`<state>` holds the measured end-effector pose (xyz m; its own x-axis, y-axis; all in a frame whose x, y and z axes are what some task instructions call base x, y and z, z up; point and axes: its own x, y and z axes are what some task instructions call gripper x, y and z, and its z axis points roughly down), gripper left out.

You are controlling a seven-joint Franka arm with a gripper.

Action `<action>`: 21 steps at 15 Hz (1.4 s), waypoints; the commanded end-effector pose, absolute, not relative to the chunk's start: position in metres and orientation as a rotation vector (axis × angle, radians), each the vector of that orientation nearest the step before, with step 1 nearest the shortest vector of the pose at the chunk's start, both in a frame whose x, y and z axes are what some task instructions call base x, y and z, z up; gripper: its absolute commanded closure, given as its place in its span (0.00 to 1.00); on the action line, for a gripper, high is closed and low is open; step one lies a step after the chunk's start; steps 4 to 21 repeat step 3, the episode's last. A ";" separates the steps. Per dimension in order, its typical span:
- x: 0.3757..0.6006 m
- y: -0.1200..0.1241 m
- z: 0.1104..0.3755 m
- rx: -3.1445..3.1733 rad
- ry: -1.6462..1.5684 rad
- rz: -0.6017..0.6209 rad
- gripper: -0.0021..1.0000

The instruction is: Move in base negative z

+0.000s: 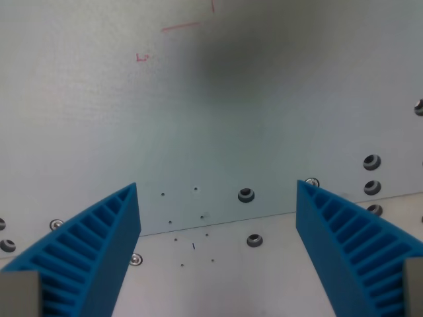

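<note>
My gripper point(217, 188) is open and empty. Its two blue ribbed fingers point(99, 238) rise from the bottom corners of the wrist view, one at the left and one at the right point(344, 238), with a wide gap between them. Below them lies a pale grey metal plate point(198, 119), seen from above. No object sits between the fingers.
A seam point(218, 223) runs across the plate between the fingers, with a lighter panel point(264, 277) in front of it. Screw holes point(246, 195) dot the plate, several at the right edge point(371, 162). Faint red pen marks point(180, 27) and a dark shadow point(244, 59) lie at the top.
</note>
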<state>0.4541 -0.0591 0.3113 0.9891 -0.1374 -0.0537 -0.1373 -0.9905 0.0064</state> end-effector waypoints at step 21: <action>0.452 -0.059 0.289 3.132 -0.217 -0.012 0.00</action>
